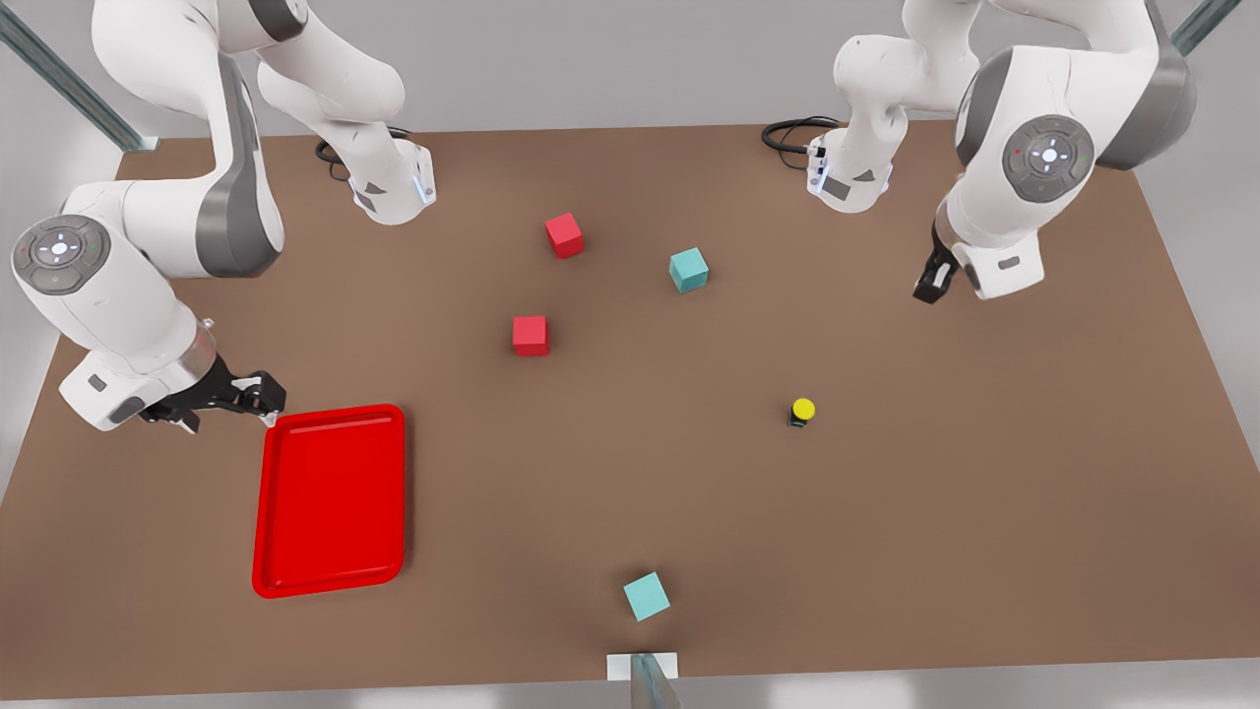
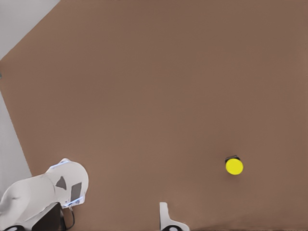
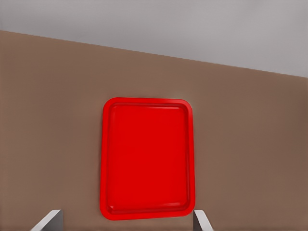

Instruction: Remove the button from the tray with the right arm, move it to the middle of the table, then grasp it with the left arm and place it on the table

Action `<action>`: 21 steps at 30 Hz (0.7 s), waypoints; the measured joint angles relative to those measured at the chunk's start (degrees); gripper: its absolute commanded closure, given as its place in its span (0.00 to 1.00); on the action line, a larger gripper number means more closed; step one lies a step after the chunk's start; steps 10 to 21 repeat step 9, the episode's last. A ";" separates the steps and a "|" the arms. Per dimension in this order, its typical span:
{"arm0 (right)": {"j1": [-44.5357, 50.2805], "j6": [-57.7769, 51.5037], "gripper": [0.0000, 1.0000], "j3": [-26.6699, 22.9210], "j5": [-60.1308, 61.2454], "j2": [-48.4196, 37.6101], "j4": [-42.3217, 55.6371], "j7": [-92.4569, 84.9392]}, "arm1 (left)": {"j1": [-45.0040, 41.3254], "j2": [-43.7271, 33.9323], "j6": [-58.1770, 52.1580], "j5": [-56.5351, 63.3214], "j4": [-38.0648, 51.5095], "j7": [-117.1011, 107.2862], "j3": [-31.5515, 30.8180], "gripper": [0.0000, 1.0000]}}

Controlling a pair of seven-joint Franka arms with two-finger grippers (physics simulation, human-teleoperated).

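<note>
Tabletop (image 1: 886,551) runs brown and bare along its near edge, where a teal cube (image 1: 646,596) sits just behind a small white bracket (image 1: 642,668) at the rim. On the front view's left the tray (image 1: 330,500) lies flat close to that side edge, nothing inside it. The right gripper (image 1: 258,394) hangs over the tray's far corner, and in the right wrist view its two fingertips (image 3: 48,222) stand wide apart with the tray (image 3: 147,156) lying whole between them, so the jaws are open and hold nothing.

Farther in, on the front view's right, the button (image 1: 802,411) stands alone on the table, yellow cap up on its dark body, with free surface all round it and well apart from the tray. The left wrist view looks down on the same button (image 2: 234,166), with one pale fingertip (image 2: 165,214) at the frame edge; I cannot tell how the jaws stand. The left gripper (image 1: 933,278) hangs above the table beyond the button, toward the right edge.

Past the middle sit a red cube (image 1: 530,335), a second teal cube (image 1: 688,269) and another red cube (image 1: 564,235), each apart from the others. At the far edge both arm bases stand with black cables beside them. No writing is readable anywhere
</note>
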 measured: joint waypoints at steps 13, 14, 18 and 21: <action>-0.11 -0.05 0.00 0.04 0.01 0.00 -0.17 0.01 | 1.91 -1.52 6.04 -0.41 -1.54 35.78 0.01 0.00; -0.11 -0.05 0.00 0.04 0.01 0.00 -0.17 0.01 | 1.91 -1.52 6.04 -0.41 -1.54 35.78 0.01 0.00; -0.11 -0.05 0.00 0.04 0.01 0.00 -0.17 0.01 | 1.91 -1.52 6.04 -0.41 -1.54 35.78 0.01 0.00; -0.11 -0.05 0.00 0.04 0.01 0.00 -0.17 0.01 | 1.91 -1.52 6.04 -0.41 -1.54 35.78 0.01 0.00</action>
